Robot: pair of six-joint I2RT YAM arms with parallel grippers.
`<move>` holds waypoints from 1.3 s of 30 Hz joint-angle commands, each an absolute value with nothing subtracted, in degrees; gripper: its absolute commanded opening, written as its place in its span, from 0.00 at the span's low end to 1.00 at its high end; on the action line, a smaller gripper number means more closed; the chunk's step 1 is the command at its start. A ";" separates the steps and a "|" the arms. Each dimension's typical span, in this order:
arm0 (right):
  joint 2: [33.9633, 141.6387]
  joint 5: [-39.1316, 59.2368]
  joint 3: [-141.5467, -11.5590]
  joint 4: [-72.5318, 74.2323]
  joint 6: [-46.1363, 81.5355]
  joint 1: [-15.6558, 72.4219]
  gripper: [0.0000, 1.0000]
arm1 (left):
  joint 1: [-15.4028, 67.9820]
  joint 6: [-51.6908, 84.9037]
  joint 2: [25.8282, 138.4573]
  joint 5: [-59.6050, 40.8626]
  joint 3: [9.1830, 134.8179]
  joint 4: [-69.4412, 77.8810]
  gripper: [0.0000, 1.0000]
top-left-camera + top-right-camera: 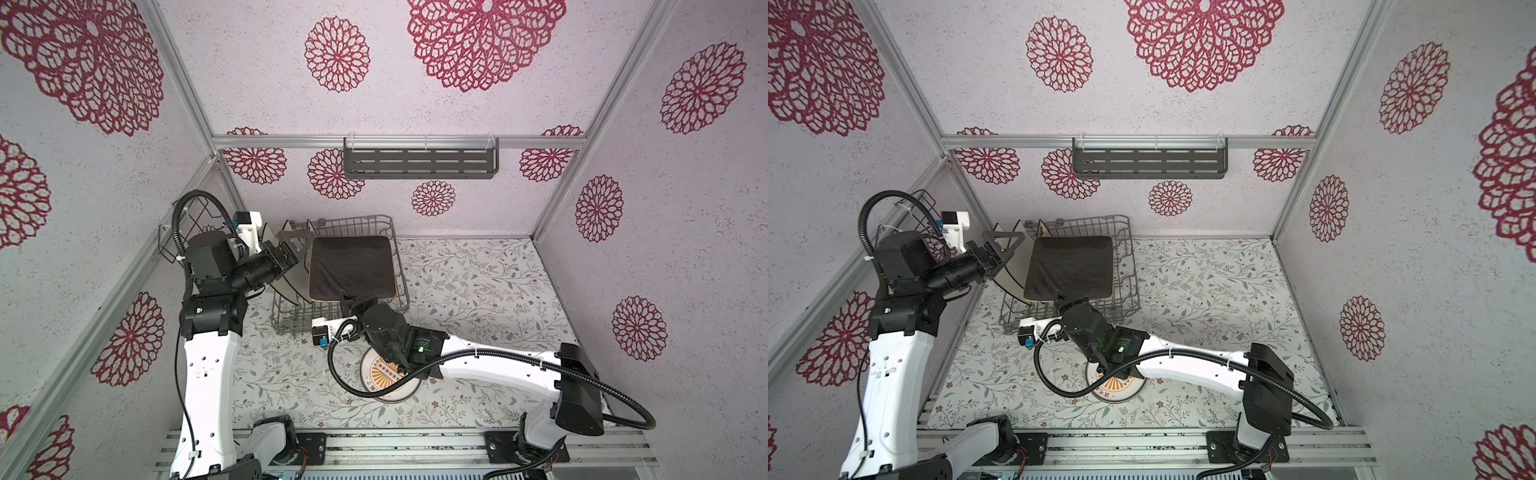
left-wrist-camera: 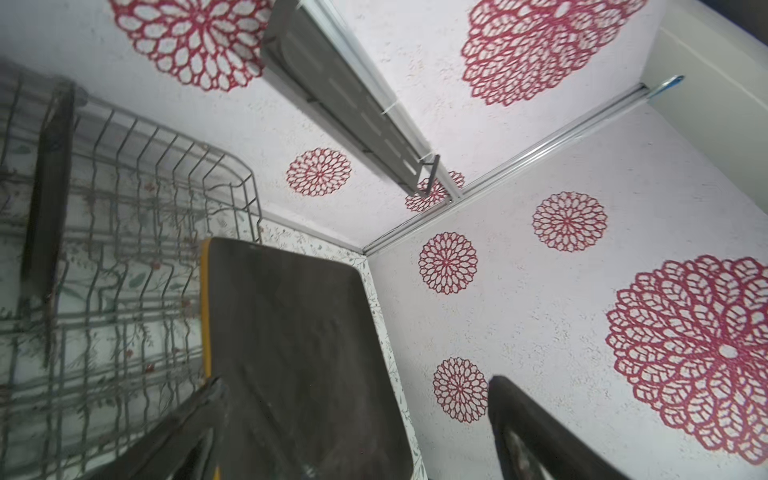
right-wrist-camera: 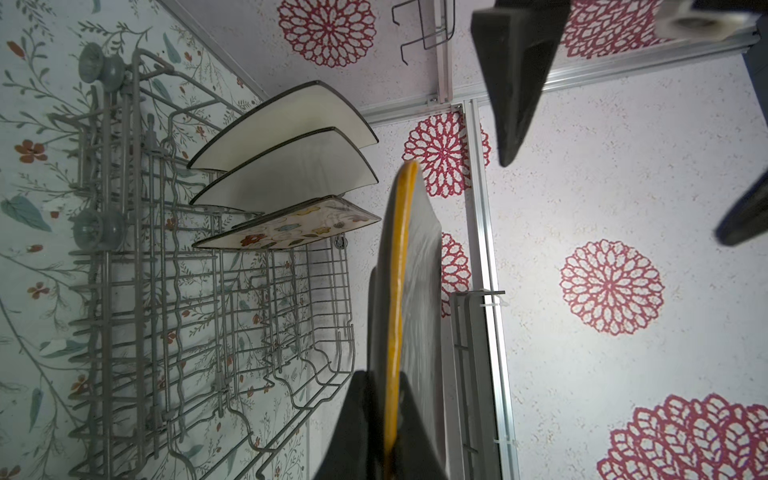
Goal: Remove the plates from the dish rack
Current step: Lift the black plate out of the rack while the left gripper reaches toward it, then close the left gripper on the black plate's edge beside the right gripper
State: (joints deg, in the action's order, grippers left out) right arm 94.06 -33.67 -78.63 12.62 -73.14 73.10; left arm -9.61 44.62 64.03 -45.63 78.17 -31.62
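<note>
Above the floral desk (image 1: 478, 291) my right end effector (image 1: 353, 300) clamps the brown plate (image 1: 351, 266), lying flat ahead of it over the dish rack (image 1: 361, 227).

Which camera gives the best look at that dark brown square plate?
A top view: the dark brown plate shows nearly its whole face there, the right gripper shut on its near edge. The left wrist view cuts it off; the right wrist view sees it nearly edge-on.
</note>
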 commanded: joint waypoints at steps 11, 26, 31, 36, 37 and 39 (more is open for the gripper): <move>84.16 -41.92 -76.32 31.27 -87.39 75.26 0.00 | -10.04 38.00 64.95 -46.32 76.11 -40.04 0.89; 85.25 -42.37 -74.62 35.14 -88.90 76.32 0.00 | -3.89 36.89 68.80 -49.48 75.07 -36.98 0.60; 85.48 -42.45 -74.53 35.29 -88.87 76.51 0.00 | -2.47 36.60 69.79 -49.83 74.29 -36.38 0.51; 85.78 -42.54 -74.18 35.77 -88.91 76.48 0.00 | -1.67 38.03 69.79 -50.61 72.88 -33.56 0.40; 85.79 -42.46 -74.03 35.86 -88.94 76.55 0.00 | -1.45 38.30 69.87 -50.62 72.64 -33.15 0.38; 85.99 -42.30 -73.92 35.99 -88.88 76.47 0.00 | -1.15 38.34 70.00 -50.92 72.43 -32.72 0.36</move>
State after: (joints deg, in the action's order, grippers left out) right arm 89.47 -40.71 -71.53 23.11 -85.49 76.18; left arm -1.80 38.06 69.60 -50.39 73.19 -34.70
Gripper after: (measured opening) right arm 0.105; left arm 0.368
